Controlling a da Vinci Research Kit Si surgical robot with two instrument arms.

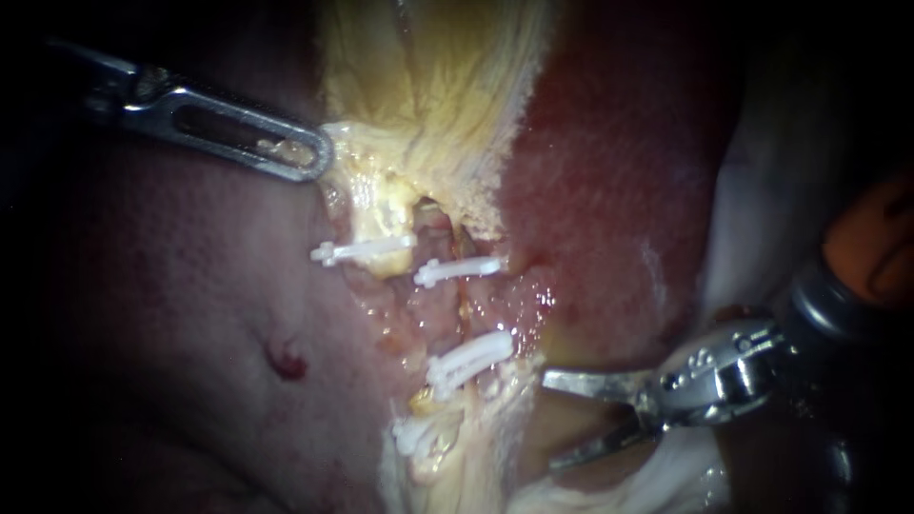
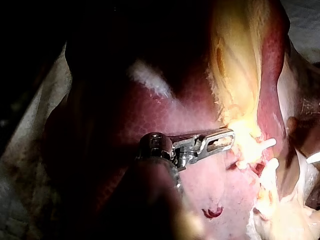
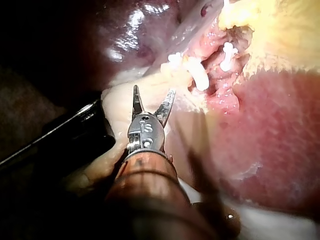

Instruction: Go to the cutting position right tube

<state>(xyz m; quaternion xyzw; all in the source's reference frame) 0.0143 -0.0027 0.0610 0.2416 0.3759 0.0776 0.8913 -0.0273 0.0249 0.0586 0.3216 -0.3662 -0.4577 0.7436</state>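
The right tube [image 1: 465, 312] runs down the dissected bed between two white clips, an upper clip [image 1: 457, 270] and a lower clip [image 1: 470, 356]. To its left, another clip [image 1: 362, 250] crosses the left tube. My right instrument [image 1: 548, 422] comes in from the lower right, its thin curved blades open and empty, lying right of and below the lower clip without touching the tube. In the right wrist view its blades [image 3: 152, 98] point toward the clips [image 3: 200, 75]. My left instrument [image 1: 307, 157] holds the yellowish gallbladder [image 1: 438, 86] edge at the upper left; its slotted jaws [image 2: 226, 141] lie closed on that tissue.
Dark red liver [image 1: 609, 181] rises right of the bed, and paler liver [image 1: 171, 286] with a small red nick [image 1: 286, 363] lies left. A fourth clip [image 1: 417, 434] sits low in yellow fat. White cloth [image 1: 762, 190] borders the right side.
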